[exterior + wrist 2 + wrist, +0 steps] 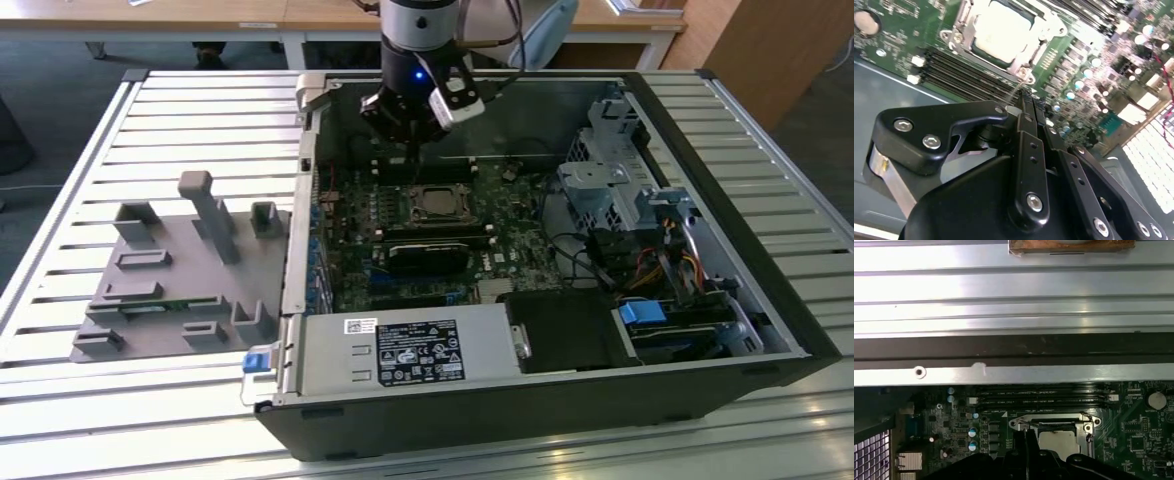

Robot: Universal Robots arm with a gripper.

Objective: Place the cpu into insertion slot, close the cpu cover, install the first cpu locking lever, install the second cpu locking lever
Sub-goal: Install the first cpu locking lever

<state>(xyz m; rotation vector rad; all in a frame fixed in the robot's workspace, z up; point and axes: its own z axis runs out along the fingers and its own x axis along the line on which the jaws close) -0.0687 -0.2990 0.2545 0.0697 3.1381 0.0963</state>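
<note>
**Claw nearly closed at the edge of the socket**

The single arm came down from the far side of the open black computer case [747,330], its wrist pointed steeply into the case. The black gripper [398,150] hung over the green motherboard [354,240], just behind the socket.

In both wrist views its two slim black fingers [1026,130] lay close together with only a small gap, and nothing could be seen held between them. The tips of the gripper [1028,95] stood just beside the socket's far corner. A thin silvery metal rod [1018,89] glinted there, but it could not be told whether the tips touched it.

The cpu [1004,30], a small square chip with a pale silver-grey face, sat in the insertion slot [412,204], the small dark socket with a silvery rim. The cpu cover [965,35], a thin silvery frame plate with a square window, lay down around the chip.

A grey metal box with a white printed label [400,350] filled the near corner of the case. A grey moulded fixture tray [174,270] lay on the slatted aluminium table [80,150] at the exterior view's left.
</note>
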